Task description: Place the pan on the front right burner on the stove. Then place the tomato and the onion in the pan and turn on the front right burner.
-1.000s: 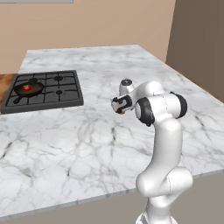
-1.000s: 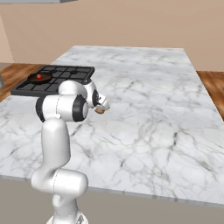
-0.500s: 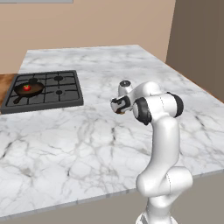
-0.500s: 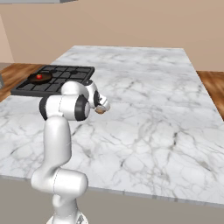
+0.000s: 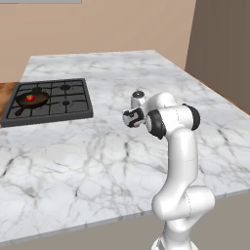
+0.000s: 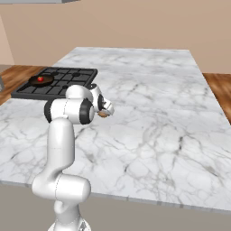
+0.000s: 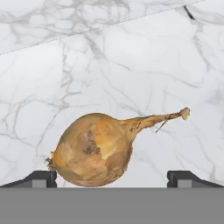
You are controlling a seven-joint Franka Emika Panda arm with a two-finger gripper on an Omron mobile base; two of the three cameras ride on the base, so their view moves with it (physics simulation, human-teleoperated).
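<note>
A broad desk of white marble with grey veining takes up most of the room, its top stretching back toward a plain tan wall. To the right in the left base view, a darker brown wall panel stands forward of the tan one and forms a corner. Wooden floor in a warm reddish brown shows past the desk's far right edge in the right base view, and again at the left beside the desk. A pale grey strip runs along the top edge there. The lighting is even and soft, without hard shadows on the marble.
</note>
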